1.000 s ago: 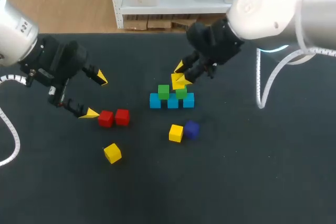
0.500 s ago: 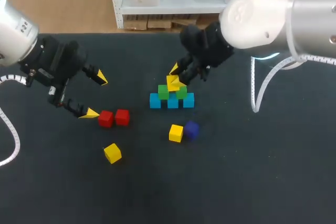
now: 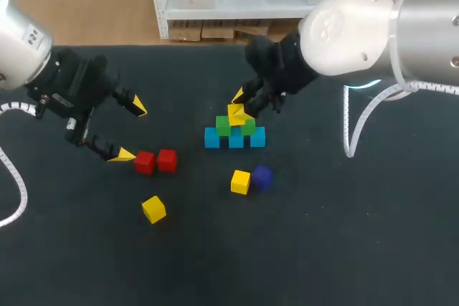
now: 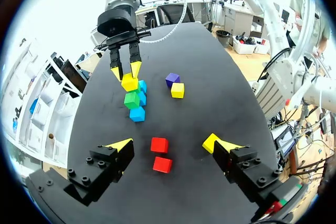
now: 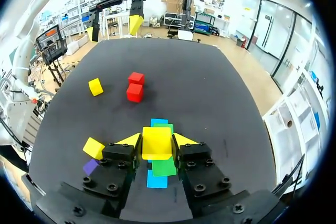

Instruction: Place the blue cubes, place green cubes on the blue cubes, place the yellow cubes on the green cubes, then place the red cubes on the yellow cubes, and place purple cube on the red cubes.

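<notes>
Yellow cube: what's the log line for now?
right jaws: shut on yellow cube | cube: above green cubes | left jaws: open

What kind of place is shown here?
Probably a robot lab bench: a black table, a left gripper open by the red cubes, and a right gripper holding a yellow cube just above green cubes stacked on blue cubes.

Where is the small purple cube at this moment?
In the head view the small purple cube lies close at the right of a loose yellow cube, nearer the camera than the row of blue cubes.
</notes>
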Robot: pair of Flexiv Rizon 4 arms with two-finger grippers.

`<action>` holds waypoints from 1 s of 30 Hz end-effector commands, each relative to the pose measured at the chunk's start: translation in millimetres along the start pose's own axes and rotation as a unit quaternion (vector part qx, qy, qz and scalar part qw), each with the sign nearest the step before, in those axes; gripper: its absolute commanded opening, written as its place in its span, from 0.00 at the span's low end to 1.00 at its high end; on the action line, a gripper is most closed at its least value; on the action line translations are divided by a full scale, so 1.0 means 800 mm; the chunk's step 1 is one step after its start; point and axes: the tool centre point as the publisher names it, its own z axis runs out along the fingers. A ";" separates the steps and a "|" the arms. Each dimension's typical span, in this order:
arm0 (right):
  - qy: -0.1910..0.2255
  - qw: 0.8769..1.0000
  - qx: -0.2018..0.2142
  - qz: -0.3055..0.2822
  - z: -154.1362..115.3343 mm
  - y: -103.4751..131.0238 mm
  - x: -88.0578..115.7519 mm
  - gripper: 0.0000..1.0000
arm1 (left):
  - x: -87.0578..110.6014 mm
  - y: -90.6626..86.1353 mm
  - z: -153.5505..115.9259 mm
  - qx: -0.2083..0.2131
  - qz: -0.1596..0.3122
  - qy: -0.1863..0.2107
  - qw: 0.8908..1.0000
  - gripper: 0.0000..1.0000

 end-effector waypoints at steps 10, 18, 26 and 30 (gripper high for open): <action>0.002 1.000 0.001 0.004 0.003 -0.008 0.002 0.00 | 0.002 -0.001 0.000 -0.001 0.002 -0.002 1.000 1.00; 0.002 1.000 -0.002 0.005 0.005 -0.011 0.003 0.00 | 0.002 -0.001 0.000 -0.001 0.002 -0.002 1.000 1.00; 0.004 1.000 -0.005 0.006 0.008 -0.012 0.003 0.00 | 0.002 -0.001 0.000 -0.001 0.002 -0.002 1.000 1.00; 0.005 1.000 -0.005 0.007 0.009 -0.012 0.004 0.00 | 0.002 -0.001 0.000 -0.001 0.002 -0.002 1.000 1.00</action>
